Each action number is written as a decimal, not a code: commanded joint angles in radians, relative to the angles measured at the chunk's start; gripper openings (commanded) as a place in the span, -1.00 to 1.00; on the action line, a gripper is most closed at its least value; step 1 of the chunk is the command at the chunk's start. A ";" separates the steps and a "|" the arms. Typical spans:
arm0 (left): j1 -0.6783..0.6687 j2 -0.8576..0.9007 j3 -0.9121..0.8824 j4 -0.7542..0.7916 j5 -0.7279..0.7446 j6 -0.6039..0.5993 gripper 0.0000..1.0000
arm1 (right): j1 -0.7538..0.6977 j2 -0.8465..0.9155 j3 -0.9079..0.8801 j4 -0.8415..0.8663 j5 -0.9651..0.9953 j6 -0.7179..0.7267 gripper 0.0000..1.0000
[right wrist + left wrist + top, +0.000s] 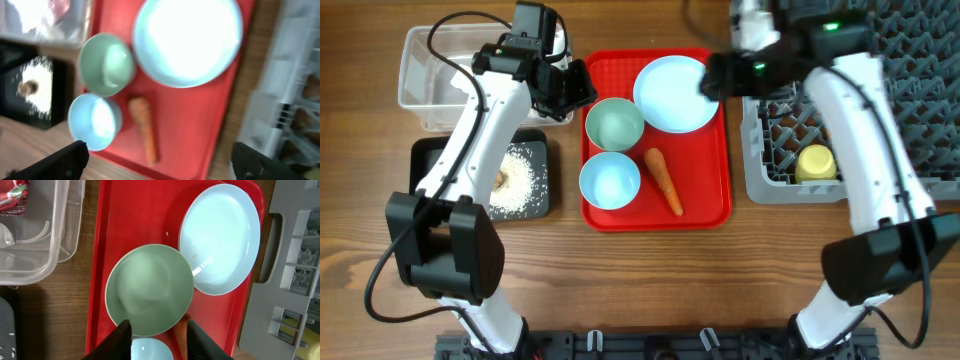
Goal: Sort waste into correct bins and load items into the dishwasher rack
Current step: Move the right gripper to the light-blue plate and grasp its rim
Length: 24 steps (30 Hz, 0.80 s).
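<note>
Green bowl (149, 290) sits upright on the red tray (130, 220), just ahead of your left pincer (156, 325). That pincer is spread, holds nothing, and its fingertips (125, 327) hover by the bowl's far left side. Judge the bowl stiff, light and smooth-walled, so likely to slip. Take it at the near rim, one finger inside and one outside, not across the whole width.

The plate (220, 235) lies beyond the bowl and to the pincer's right. Their rims meet or nearly meet, and you cannot tell which, so a sideways drag may nudge it. The blue bowl (150, 351) is on the near side of the green bowl, and the carrot (663, 180) lies beside the blue bowl. Both crowd the approach, so come straight down. The tub (30, 255) stands off to the pincer's left, clear of the tray.

Your right pincer (160, 150) hangs high over the tray, spread wide and empty. The rack (770, 185) is beside it, with the cup (816, 163) inside.
</note>
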 commanded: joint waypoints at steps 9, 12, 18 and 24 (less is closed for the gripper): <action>-0.072 0.009 0.006 -0.016 -0.050 0.084 -0.30 | -0.016 0.019 0.014 0.035 0.110 0.077 0.89; -0.140 0.017 0.006 -0.010 -0.157 0.084 -0.25 | -0.078 0.019 0.014 0.027 0.072 0.067 0.89; -0.219 0.048 0.006 0.035 -0.235 0.079 -0.21 | -0.087 0.023 -0.001 0.042 0.013 0.018 0.89; -0.206 0.056 0.006 0.045 -0.238 0.008 -0.17 | -0.057 0.056 -0.080 0.150 0.013 0.074 0.79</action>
